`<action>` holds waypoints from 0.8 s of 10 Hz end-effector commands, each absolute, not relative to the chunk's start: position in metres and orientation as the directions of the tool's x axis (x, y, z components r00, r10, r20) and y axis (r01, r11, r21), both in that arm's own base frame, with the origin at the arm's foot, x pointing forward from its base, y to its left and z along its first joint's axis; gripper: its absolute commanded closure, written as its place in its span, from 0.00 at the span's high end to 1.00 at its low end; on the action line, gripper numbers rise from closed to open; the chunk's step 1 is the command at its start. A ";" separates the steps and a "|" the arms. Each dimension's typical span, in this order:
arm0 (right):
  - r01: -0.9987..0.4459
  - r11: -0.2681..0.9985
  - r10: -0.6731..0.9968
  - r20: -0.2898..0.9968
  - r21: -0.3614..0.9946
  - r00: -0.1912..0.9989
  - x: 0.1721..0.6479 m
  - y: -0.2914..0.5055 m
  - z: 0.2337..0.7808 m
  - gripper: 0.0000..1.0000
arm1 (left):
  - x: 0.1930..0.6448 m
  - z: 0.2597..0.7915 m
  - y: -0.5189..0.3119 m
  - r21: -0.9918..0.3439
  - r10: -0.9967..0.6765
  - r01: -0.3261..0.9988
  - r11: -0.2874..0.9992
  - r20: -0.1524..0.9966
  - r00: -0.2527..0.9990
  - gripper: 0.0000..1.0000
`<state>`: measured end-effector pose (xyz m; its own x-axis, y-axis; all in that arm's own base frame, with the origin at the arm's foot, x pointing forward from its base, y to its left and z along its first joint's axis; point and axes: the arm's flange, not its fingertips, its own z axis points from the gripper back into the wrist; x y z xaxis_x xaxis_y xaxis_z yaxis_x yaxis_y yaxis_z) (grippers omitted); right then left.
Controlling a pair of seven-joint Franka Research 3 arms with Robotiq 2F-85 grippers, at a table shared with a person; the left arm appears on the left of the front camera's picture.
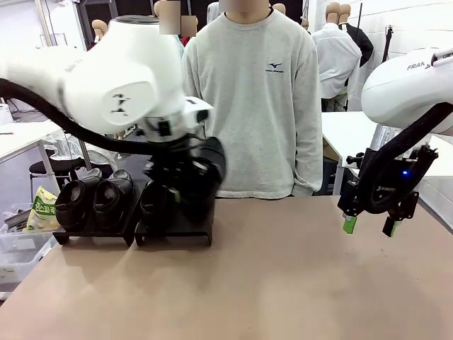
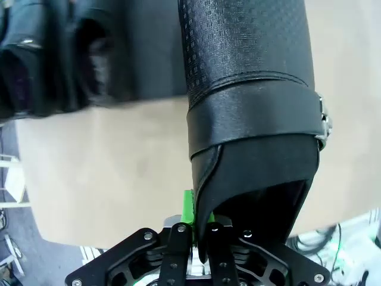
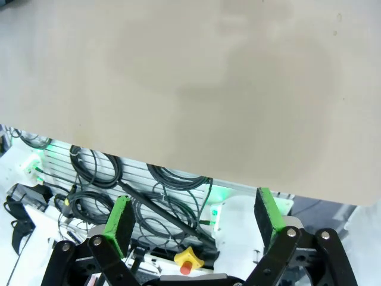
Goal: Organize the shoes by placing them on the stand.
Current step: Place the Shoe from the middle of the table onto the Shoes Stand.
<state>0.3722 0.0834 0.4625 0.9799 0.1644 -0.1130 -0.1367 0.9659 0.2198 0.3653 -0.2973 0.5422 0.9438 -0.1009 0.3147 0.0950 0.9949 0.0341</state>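
1. Left tool (image 2: 199,235) is clamped on the heel rim of a black shoe (image 2: 250,107); in its wrist view the shoe's long axis runs straight away from the tool, toe at the far end.
2. Front view: that shoe (image 1: 205,166) hangs blurred at the left tool (image 1: 185,185), over the right half of the stand (image 1: 173,230).
3. Beside the tool, three shoes sit on the stand, among them one (image 1: 71,198) at the outer end.
4. Right tool (image 1: 368,225) hovers above the bare surface (image 1: 297,283), well apart from the stand.
5. Its wrist view adds this: green pads (image 3: 118,223) spread wide, nothing between them.
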 end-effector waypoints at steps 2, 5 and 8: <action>-0.135 0.966 0.165 -0.119 0.222 0.979 0.370 0.084 0.462 1.00 | 0.389 0.526 -0.252 -0.057 -0.021 0.048 0.997 0.401 0.916 0.00; -0.135 0.966 0.165 -0.119 0.222 0.979 0.370 0.084 0.462 1.00 | 0.394 0.533 -0.247 -0.006 -0.013 0.016 1.000 0.365 0.931 0.00; -0.135 0.966 0.165 -0.119 0.222 0.979 0.370 0.084 0.462 1.00 | 0.406 0.518 -0.244 -0.022 -0.036 0.048 0.999 0.395 0.918 0.00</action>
